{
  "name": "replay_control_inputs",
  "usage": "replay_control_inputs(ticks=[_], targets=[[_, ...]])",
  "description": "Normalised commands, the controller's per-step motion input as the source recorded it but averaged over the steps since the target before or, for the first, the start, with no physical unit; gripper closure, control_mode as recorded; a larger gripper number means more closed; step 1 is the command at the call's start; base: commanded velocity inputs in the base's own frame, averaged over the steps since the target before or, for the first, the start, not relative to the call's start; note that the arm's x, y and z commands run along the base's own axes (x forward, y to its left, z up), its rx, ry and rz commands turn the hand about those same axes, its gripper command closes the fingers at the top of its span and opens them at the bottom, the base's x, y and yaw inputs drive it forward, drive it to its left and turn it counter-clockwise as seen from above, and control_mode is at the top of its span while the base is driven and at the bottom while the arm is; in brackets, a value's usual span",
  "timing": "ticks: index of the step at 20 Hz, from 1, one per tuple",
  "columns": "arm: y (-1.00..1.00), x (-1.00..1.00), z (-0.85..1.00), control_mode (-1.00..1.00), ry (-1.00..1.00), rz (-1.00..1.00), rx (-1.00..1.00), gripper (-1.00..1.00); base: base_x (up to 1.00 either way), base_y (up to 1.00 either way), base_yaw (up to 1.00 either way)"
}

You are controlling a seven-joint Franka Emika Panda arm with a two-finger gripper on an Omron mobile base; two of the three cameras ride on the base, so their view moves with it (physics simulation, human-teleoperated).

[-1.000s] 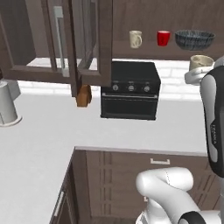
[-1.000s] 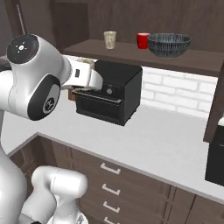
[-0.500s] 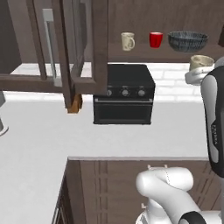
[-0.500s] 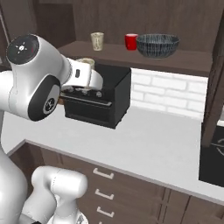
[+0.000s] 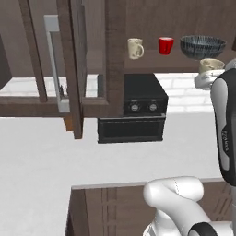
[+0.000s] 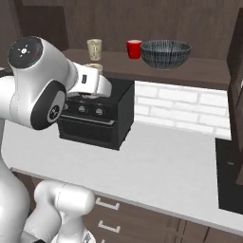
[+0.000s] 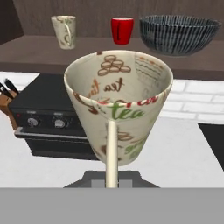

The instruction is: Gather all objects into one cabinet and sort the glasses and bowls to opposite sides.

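My gripper is shut on the handle of a cream mug printed with tea words, held upright in front of the shelf. The same held mug hangs above the counter beside the black oven. On the dark wood cabinet shelf stand a second cream mug, a small red cup and a wide dark patterned bowl in a row. The cabinet's glass-pane door with its silver bar handle stands open at the left.
A black toaster oven sits on the pale counter under the shelf. A knife block is left of the oven. A dark appliance sits at the counter's right end. White brick backsplash behind.
The whole picture has shifted in both base views, so the camera has moved with the base. The mug stays in my shut gripper at the same place relative to the arm.
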Motion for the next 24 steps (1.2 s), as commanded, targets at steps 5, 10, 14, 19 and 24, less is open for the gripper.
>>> replay_control_inputs(ticks=[5, 10, 14, 19, 24], targets=[[0.00, 0.00, 0.00, 1.00, 0.00, 0.00, 0.00, 1.00, 0.50, 0.17, -0.23], [0.00, 0.00, 0.00, 1.00, 0.00, 0.00, 0.00, 1.00, 0.43, 0.19, -0.12], [0.16, 0.39, 0.01, -1.00, 0.04, 0.13, 0.00, 1.00, 0.00, 0.00, 0.00], [0.02, 0.38, 0.07, -1.00, -0.01, 0.30, 0.00, 1.00, 0.00, 0.00, 0.00], [0.08, 0.57, 0.10, -1.00, 0.00, 0.15, 0.00, 1.00, 0.00, 0.00, 0.00]])
